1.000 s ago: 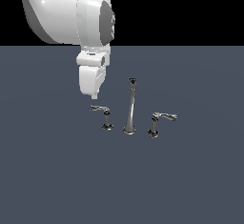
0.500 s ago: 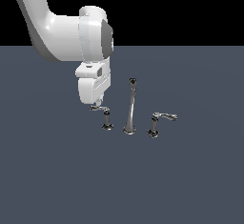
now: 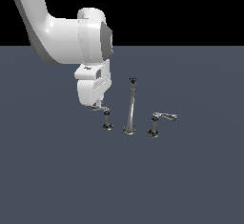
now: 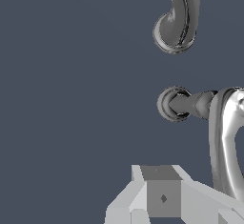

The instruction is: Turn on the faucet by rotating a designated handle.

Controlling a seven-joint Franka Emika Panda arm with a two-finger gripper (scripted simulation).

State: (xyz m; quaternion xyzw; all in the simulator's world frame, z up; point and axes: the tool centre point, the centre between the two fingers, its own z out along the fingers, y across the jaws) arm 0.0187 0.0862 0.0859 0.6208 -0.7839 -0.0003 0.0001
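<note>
Big white robot arm [image 3: 57, 32] sweeps in from the exterior view's upper left, bending down over the flat slate-grey tabletop [image 3: 190, 180]. Its white gripper [image 3: 96, 105] hangs right at the outer end of the target. The jaws? Cannot tell; the hand's body hides the fingertips in the exterior view, and the wrist view shows only a grey block of the hand.

Next, the small shiny chrome three-piece faucet [image 3: 129, 106] mid-table: tall slim curved spout with a dark tip. On the exterior view's right, the matching chrome lever [image 3: 162, 119], untouched.

Now the one that matters: the thin chrome lever handle [image 3: 103, 110] on a flared post, at the exterior view's left of the spout, its arm [image 4: 224, 137] at the right edge of the wrist view.

Judgement: this is the contact step, approach finished. Next move calls for a sideways sweep, pushing the arm around its post.
</note>
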